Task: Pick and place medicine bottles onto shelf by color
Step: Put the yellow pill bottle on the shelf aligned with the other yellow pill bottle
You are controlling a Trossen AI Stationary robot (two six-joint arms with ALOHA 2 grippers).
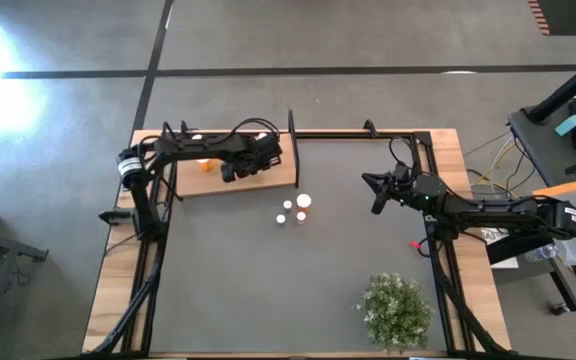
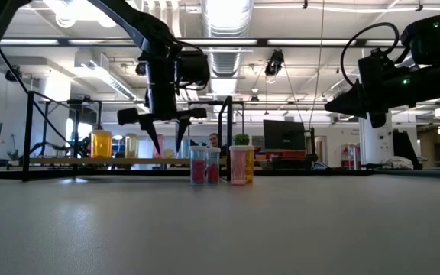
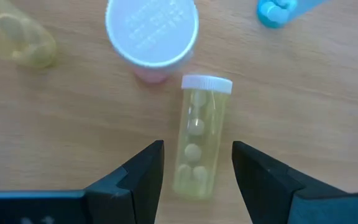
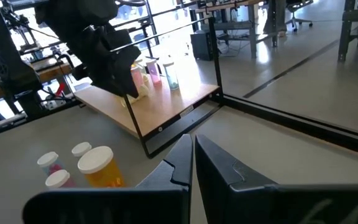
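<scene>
While my left gripper [image 3: 197, 165] hovers with fingers spread astride it, the yellow-green bottle [image 3: 199, 140] lies toppled on the shelf [image 3: 303, 93]. It looks light, stiff and prone to roll, so I'd pinch mid-body. My right gripper [image 4: 193, 163] waits pressed together.

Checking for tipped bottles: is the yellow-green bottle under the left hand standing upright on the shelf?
No: the yellow-green bottle lies on its side on the shelf, between the open left hand.
</scene>
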